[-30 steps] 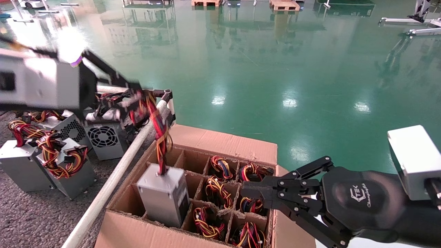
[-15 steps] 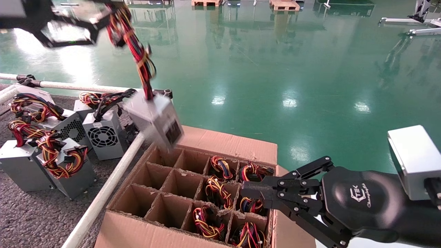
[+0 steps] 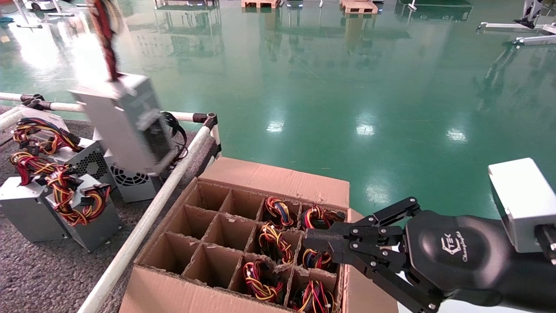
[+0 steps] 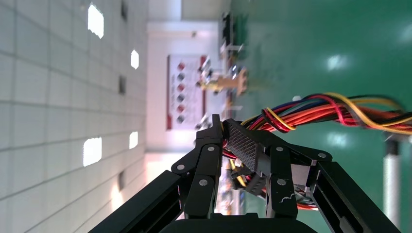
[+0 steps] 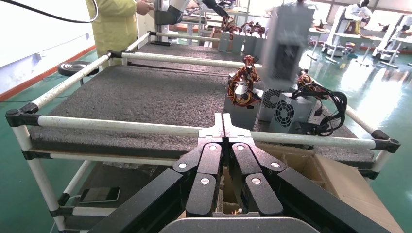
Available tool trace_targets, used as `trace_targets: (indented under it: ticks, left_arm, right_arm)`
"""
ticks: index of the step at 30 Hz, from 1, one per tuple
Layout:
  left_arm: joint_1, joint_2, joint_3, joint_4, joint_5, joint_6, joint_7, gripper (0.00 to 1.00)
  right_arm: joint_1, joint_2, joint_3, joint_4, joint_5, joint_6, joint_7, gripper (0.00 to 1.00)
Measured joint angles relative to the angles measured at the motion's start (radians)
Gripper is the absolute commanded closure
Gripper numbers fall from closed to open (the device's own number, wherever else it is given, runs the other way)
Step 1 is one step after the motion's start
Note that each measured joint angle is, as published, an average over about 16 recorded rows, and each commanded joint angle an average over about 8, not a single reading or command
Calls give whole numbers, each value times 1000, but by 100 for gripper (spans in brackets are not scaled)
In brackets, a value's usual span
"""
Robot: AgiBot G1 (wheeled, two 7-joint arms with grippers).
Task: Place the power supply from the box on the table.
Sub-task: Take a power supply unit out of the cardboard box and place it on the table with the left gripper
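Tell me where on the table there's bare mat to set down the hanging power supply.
The power supply hangs by its wires from the left gripper above crowded ground: units fill the table's corner by the box. Bare mat lies nearer the robot beside the white rail, and left of the cluster in the right wrist view.

The hanging power supply (image 3: 126, 124) is above the white rail (image 3: 143, 226), with other units (image 3: 56, 208) crowded at its 8 o'clock on the table (image 3: 39, 274). Bare mat lies at 6 o'clock. The box (image 3: 243, 243) has six empty cells; the right gripper (image 3: 310, 243) covers its 3 o'clock edge.
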Motion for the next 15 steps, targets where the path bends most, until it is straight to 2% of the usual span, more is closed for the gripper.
trace_targets:
  ticks: [15]
  left_arm:
    - [-137,-11,-19,124,189,-39,70,100]
  right_arm:
    - [0,0,0,0,0,0,0,100]
